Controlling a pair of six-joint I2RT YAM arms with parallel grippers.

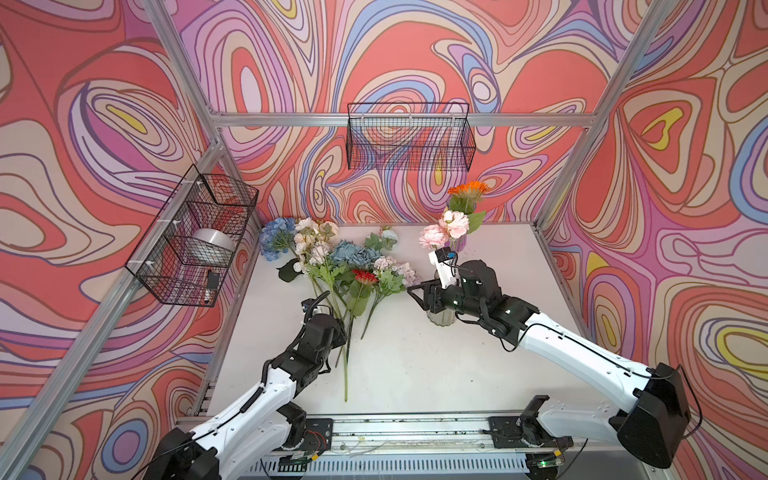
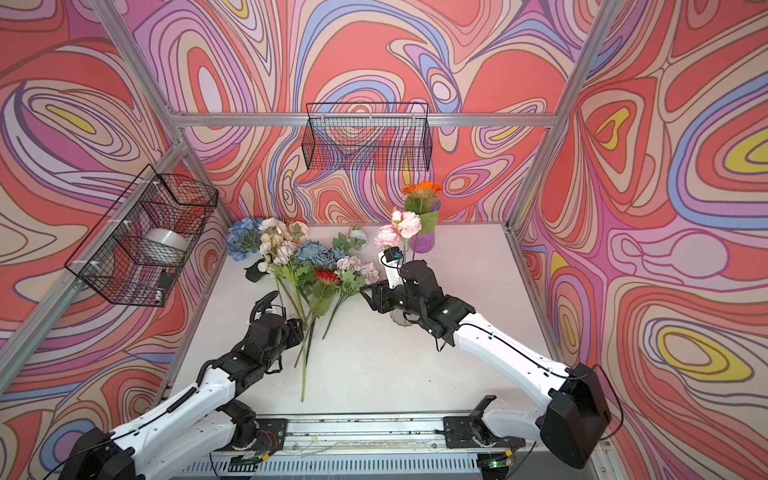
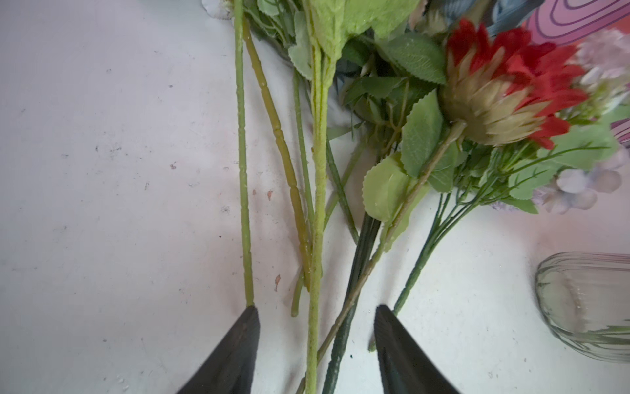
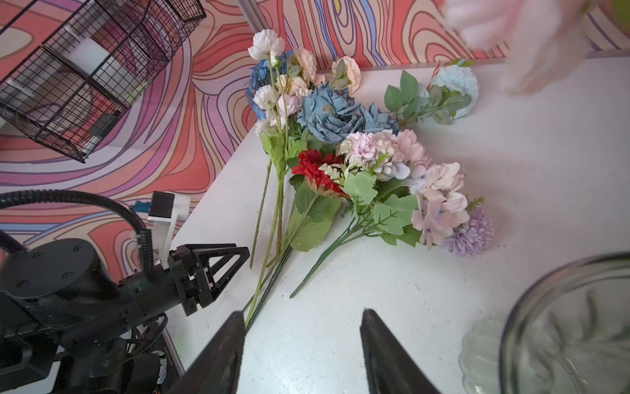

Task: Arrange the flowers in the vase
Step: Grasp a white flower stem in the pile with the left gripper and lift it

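The flowers (image 1: 345,257) lie in a loose pile at the table's back left, stems toward the front; a red bloom (image 3: 511,92) tops the heap. My left gripper (image 3: 316,307) sits low over the stem ends (image 1: 347,332), open, with several green stems between its fingers and a gap on each side. A clear glass vase (image 4: 562,327) stands under my right wrist, and pink blooms (image 1: 444,226) rise above it. Beside that vase hovers my right gripper (image 4: 302,311), open and empty. An orange flower (image 1: 467,189) stands in the clear vase too, in front of a purple vase (image 2: 424,241) at the back.
A white table (image 1: 415,365) carries everything. One wire basket (image 1: 409,137) hangs on the back wall, another (image 1: 193,237) with a metal tin on the left wall. Aluminium frame posts edge the table, and a rail runs along its front.
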